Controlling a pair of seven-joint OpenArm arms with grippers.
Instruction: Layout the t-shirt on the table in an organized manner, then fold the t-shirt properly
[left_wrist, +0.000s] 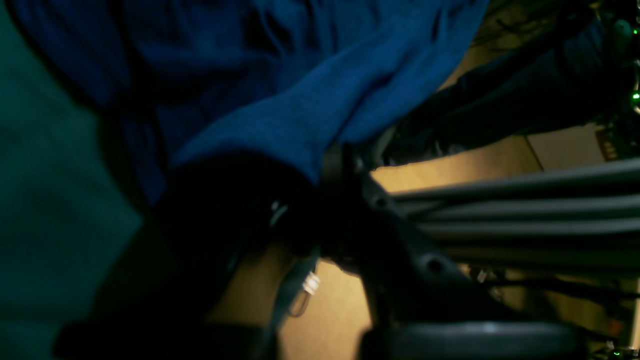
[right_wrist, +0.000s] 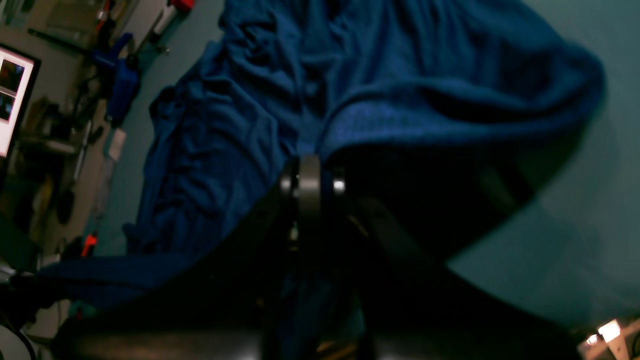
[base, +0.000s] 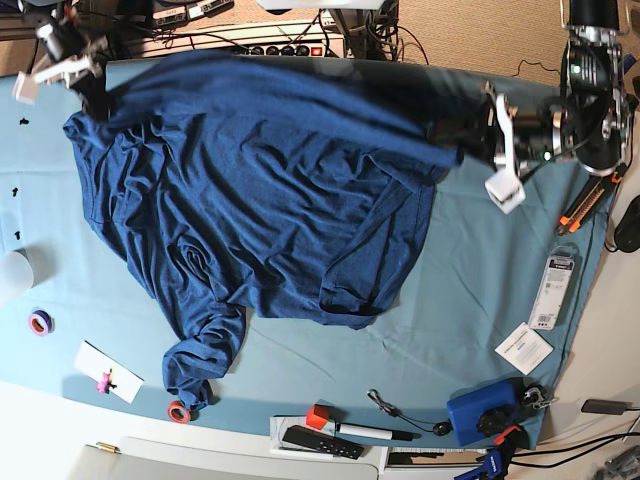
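The dark navy t-shirt (base: 260, 190) lies spread over the upper and middle part of the teal-covered tabletop (base: 470, 290) in the base view, wrinkled, with one sleeve (base: 200, 355) trailing toward the lower left and ending beside a small red tape roll (base: 179, 411).

At the upper left of that view the right hand (base: 88, 62) is clamped on the shirt's edge and lifts it off the cloth. Its wrist view shows the fabric (right_wrist: 350, 100) pinched between the closed fingers (right_wrist: 309, 180) at frame centre, draping away upward.

At the upper right of the base view the left hand (base: 455, 133) grips the opposite edge. In its wrist view the blue cloth (left_wrist: 310, 115) runs down into the closed hand (left_wrist: 332, 170) at mid-frame, with the floor showing beyond.

Between the two hands the shirt's top edge is pulled taut.

Along the bottom edge lie a blue box (base: 480, 412), a marker (base: 365, 432) and a black remote (base: 320, 441); a purple tape roll (base: 40, 322) sits at the left edge.
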